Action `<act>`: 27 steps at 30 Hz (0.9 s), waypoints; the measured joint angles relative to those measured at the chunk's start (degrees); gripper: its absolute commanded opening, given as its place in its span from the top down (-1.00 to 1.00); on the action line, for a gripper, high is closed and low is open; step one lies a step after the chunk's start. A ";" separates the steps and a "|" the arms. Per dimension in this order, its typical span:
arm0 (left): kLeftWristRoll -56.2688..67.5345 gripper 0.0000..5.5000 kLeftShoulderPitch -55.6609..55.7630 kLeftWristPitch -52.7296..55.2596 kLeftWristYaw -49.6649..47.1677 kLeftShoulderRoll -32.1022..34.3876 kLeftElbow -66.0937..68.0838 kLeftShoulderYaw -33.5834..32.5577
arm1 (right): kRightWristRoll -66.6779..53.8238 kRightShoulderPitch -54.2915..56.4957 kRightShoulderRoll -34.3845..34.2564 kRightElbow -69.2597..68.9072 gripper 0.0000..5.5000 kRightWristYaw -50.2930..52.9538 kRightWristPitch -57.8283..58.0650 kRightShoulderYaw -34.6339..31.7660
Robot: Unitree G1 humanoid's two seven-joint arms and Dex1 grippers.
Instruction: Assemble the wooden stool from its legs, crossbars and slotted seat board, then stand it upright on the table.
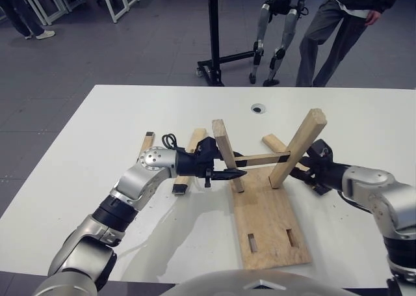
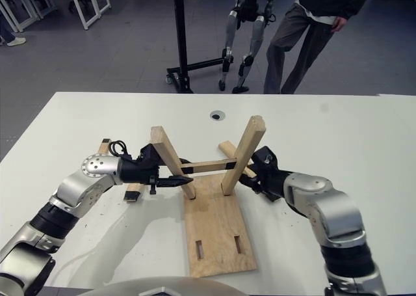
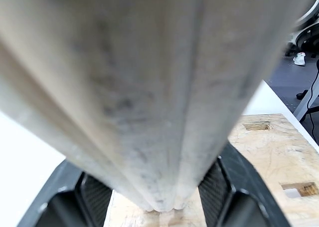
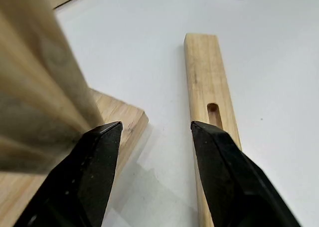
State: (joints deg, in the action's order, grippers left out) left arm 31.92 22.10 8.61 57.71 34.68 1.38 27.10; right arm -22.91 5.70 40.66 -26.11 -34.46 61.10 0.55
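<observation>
The slotted seat board [image 1: 270,224] lies flat on the white table [image 1: 97,153]. Two legs stand tilted in its far slots, a left leg [image 1: 222,143] and a right leg [image 1: 300,143], joined by a thin crossbar [image 1: 260,159]. My left gripper [image 1: 229,174] is shut on the left leg [image 3: 149,87] low down, with a finger pad [image 3: 217,187] on each side. At the foot of the right leg [image 4: 35,87] my right gripper [image 4: 154,132] is open; one finger lies beside that leg and nothing is held. A loose slotted leg [image 4: 212,87] lies just beyond it.
Two more loose wooden pieces [image 1: 146,142] [image 1: 195,140] lie on the table behind my left arm. A round cable hole [image 1: 258,108] is at mid-table farther back. Beyond the table stand a black pole stand [image 1: 213,29], another robot and a person.
</observation>
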 measured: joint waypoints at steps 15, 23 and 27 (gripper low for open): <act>0.45 0.26 3.81 -2.90 5.23 -2.35 7.11 1.31 | -3.03 0.72 8.47 -3.35 -0.25 -28.09 -18.87 11.35; 0.44 0.26 5.71 -4.32 7.67 -3.23 10.29 1.75 | 7.37 0.83 4.57 2.48 -0.25 -28.18 -33.17 22.33; -5.36 -0.02 5.82 -4.81 7.13 -2.66 10.70 2.13 | 11.04 -1.64 4.63 5.17 -0.26 -28.13 -39.79 24.49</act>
State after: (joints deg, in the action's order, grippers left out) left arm 26.56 27.92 3.80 64.84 32.02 12.08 29.23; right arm -11.87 4.06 45.29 -20.94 -62.59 21.31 25.04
